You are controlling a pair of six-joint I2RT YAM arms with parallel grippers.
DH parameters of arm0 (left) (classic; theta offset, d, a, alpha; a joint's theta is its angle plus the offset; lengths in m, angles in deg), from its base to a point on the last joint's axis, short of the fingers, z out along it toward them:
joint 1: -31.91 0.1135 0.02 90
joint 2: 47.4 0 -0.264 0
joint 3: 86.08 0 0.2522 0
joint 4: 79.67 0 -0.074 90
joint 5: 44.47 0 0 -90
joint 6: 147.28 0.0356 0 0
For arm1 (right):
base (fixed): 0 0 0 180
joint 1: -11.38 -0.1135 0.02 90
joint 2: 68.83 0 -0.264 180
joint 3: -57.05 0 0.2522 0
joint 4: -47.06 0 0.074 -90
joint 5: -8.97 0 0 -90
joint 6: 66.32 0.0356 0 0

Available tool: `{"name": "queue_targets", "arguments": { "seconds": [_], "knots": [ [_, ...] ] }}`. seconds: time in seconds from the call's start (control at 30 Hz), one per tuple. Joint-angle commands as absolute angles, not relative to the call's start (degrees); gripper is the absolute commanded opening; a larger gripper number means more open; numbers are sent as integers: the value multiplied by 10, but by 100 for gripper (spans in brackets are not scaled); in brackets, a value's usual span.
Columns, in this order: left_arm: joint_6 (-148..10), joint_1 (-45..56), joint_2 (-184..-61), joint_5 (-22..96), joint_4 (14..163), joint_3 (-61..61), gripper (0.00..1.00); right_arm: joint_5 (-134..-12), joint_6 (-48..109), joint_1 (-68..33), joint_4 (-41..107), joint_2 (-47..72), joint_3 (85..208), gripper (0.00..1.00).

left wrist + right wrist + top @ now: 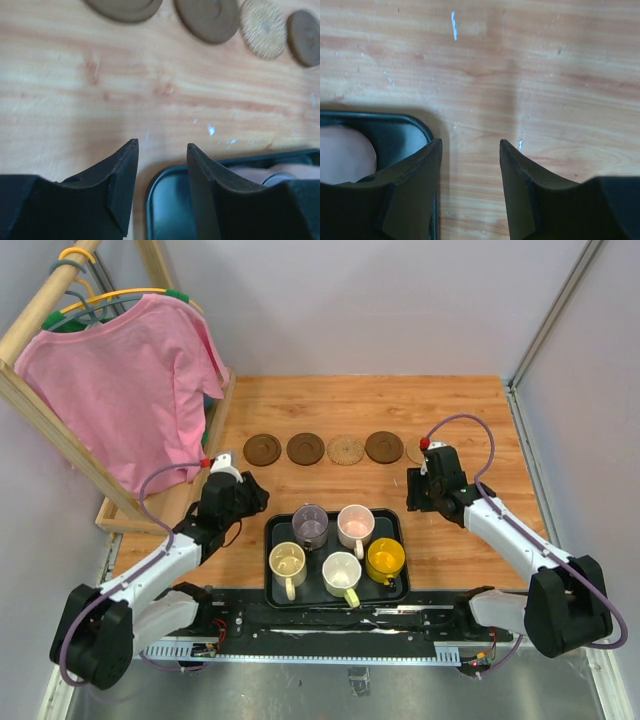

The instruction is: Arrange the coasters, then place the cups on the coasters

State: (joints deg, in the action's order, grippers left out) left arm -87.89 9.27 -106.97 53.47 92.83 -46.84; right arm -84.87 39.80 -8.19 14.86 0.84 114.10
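1. Wooden table (350, 400), grey walls, pink shirt (120, 390) on a rack at left.
2. Coasters (305, 449) lined up along the far side; a fifth seems half hidden behind the right arm.
3. Cups (355, 525) all sit in the black tray (388, 525).
4. Left gripper (162, 147) and right gripper (470, 145): jaws parted, holding nothing.

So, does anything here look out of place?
Nothing looks spilled or damaged. The coasters lie in a neat row, the fifth half hidden behind the right gripper, and all five cups stand upright in the tray.

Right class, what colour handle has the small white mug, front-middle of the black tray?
Its handle is yellow-green; top external view shows it best.
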Motion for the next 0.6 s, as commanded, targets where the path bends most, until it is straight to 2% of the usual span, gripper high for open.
{"name": "queue_targets", "arguments": {
  "seconds": [0.0, 0.33, 0.57],
  "knots": [
    [-908, 90, -1006, 531, 825, -519, 48, -801, 399, -76, 143, -11, 1114, 51],
    [-942, 89, -939, 435, 816, -565, 49, -685, 402, -80, 210, 36, 1084, 47],
    [-949, 89, -940, 422, 842, -577, 52, -670, 397, -89, 227, 74, 1089, 44]
  ]
}}
